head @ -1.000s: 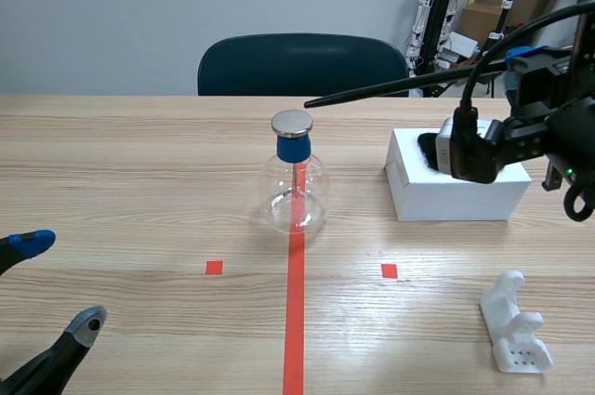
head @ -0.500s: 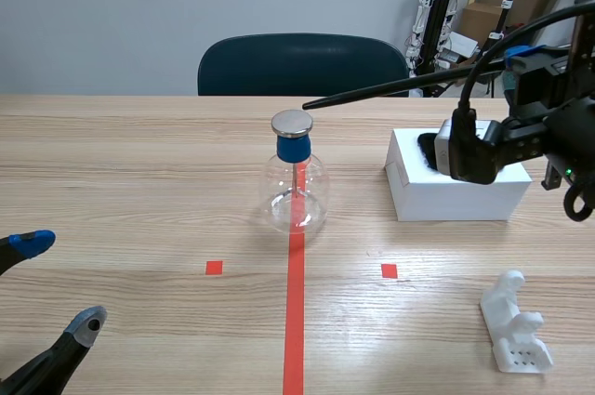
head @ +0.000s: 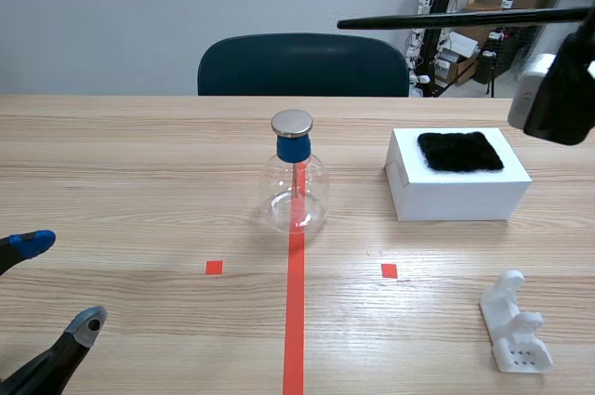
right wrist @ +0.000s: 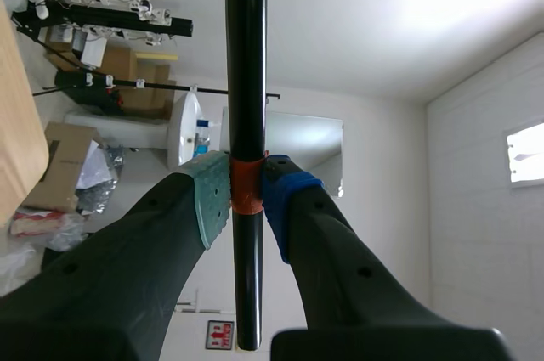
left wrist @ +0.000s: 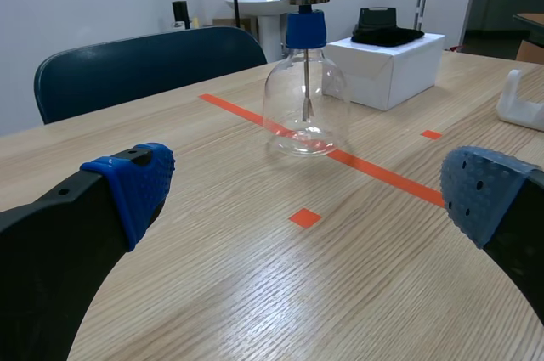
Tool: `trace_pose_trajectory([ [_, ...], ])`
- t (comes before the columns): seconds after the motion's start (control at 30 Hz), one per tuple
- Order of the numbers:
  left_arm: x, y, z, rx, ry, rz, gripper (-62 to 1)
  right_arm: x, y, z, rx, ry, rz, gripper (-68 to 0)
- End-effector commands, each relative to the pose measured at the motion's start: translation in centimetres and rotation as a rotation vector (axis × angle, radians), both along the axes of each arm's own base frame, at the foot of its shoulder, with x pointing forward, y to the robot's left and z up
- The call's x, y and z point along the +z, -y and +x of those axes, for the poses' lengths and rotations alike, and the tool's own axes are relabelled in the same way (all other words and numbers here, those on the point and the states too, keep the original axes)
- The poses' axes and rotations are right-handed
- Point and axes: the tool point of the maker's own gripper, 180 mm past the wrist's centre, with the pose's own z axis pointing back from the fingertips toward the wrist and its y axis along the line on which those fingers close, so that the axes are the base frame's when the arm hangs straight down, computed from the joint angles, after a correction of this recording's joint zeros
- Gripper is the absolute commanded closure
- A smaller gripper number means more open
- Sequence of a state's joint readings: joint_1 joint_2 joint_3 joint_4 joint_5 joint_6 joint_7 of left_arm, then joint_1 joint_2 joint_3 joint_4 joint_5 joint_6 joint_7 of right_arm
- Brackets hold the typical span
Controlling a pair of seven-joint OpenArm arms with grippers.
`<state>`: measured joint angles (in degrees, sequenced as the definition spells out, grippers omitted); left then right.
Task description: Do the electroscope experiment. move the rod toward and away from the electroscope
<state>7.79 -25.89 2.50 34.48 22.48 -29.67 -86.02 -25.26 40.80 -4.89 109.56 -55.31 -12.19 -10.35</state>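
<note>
Scene view shows the rod (head: 446, 17) held level and high above the bench (head: 139, 181) — its tip is up and off to the box side of the electroscope (head: 295, 177), well apart from the metal cap. The right end effector (right wrist: 246, 195) is clamped on the rod at an orange band. The left end effector (left wrist: 308, 189) sits low, fingers spread wide, gripping nothing — the electroscope stands ahead of it. A white box (head: 456, 192) carries a black cloth (head: 460, 151).

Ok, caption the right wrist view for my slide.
Right gripper shut on the black rod, pads pressing its orange band.
</note>
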Motion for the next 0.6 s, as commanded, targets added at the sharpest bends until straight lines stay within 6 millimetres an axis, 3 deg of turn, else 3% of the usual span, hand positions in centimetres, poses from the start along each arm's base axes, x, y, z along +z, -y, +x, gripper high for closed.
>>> trace_pose_trajectory([
  [0.0,1.0,-0.4,0.1,0.004,0.036,-0.020,-62.3,1.3,-0.3,-0.7,0.016,0.033,0.020,-3.7],
  [0.2,1.0,-0.4,0.1,0.004,0.036,-0.020,-62.3,2.1,-0.9,-4.2,0.027,0.054,0.126,-3.7],
  [0.57,1.0,-0.4,0.1,0.004,0.036,-0.020,-62.3,-1.1,-4.1,-10.8,0.116,-0.071,0.252,-3.7],
])
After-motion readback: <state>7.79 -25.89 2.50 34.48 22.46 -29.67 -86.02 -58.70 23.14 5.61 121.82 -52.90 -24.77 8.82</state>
